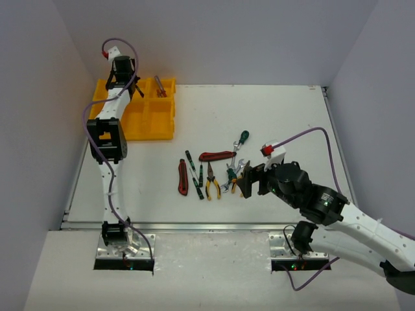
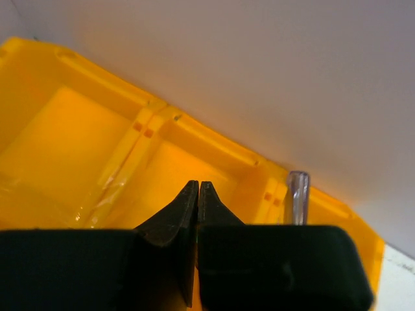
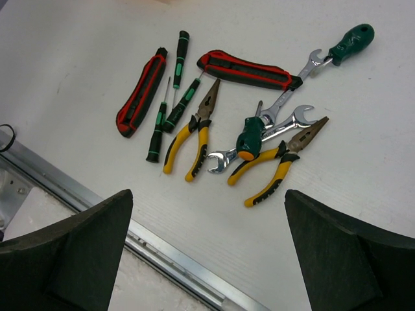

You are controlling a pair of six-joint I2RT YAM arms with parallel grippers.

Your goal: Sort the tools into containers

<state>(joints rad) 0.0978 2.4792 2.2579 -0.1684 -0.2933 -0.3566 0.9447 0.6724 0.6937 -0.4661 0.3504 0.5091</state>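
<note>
Right gripper (image 3: 206, 197) agape (matte pads (image 3: 78, 253)), glossy yellow tray (image 2: 104, 78)

Overhead camera covers the whole table (image 1: 272, 116). Left wrist sits close on the tray (image 2: 65, 142); right wrist looks down on the tools (image 3: 249, 136). Overhead shows both.

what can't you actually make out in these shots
Top view: the left arm covers much of the yellow tray's left side, so anything lying there is hidden.
Top view: the tool in the far right compartment is too small to identify.
Left wrist view: the shut left gripper blocks the tray floor below it and cuts off a clear tip.
Right wrist view: the tray is out of frame.
</note>
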